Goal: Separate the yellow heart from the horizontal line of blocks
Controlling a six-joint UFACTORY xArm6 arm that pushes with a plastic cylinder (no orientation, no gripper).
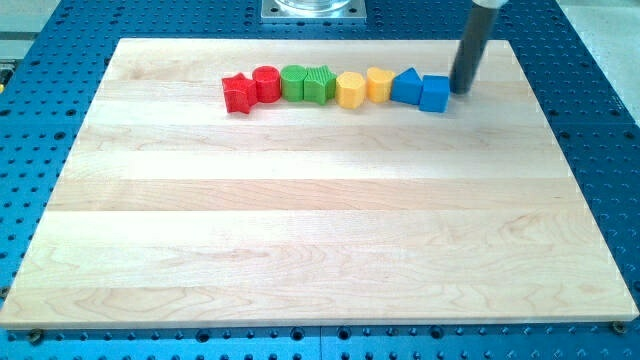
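Note:
Several blocks form a horizontal line near the view's top of the wooden board [300, 220]. From left to right: a red star [238, 94], a red cylinder [266, 83], two green blocks [293, 82] [319, 85], two yellow blocks [350, 89] [379, 83], a blue triangle [406, 86] and a blue cube [435, 93]. I cannot tell which yellow block is the heart. My tip [462, 91] is just right of the blue cube, at the line's right end, touching it or nearly so. The yellow blocks sit well to the tip's left.
The board lies on a blue perforated table [40, 60]. A metal mount [313, 9] sits at the view's top centre. The board's right edge is close to the tip.

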